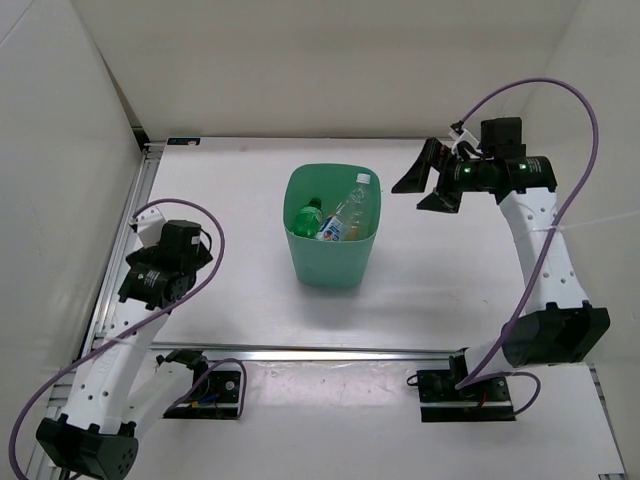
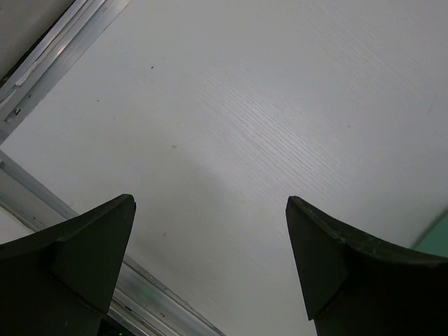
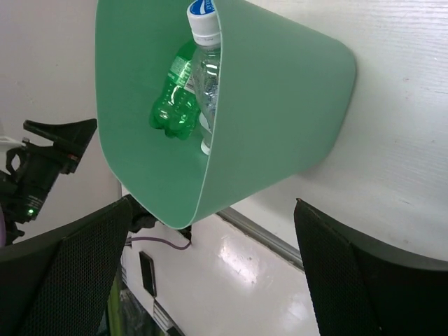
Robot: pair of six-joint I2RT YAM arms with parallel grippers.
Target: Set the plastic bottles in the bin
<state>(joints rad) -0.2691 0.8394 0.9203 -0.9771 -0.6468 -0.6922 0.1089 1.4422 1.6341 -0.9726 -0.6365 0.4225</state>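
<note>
The green bin [image 1: 328, 262] stands upright mid-table. Inside it I see a green bottle [image 1: 308, 214], a clear bottle with a white cap [image 1: 355, 198] leaning against the right wall, and a blue-labelled one [image 1: 334, 231]; an orange bit shows beside it. The right wrist view shows the bin [image 3: 280, 105] with the green bottle [image 3: 175, 98] and the clear bottle [image 3: 204, 63] inside. My right gripper [image 1: 428, 185] is open and empty, raised to the right of the bin. My left gripper [image 1: 197, 252] is open and empty, far left of the bin.
An aluminium rail [image 1: 330, 351] runs along the near table edge and another [image 1: 128, 240] along the left. White walls enclose the back and sides. A sliver of the bin [image 2: 437, 234] shows at the right edge of the left wrist view.
</note>
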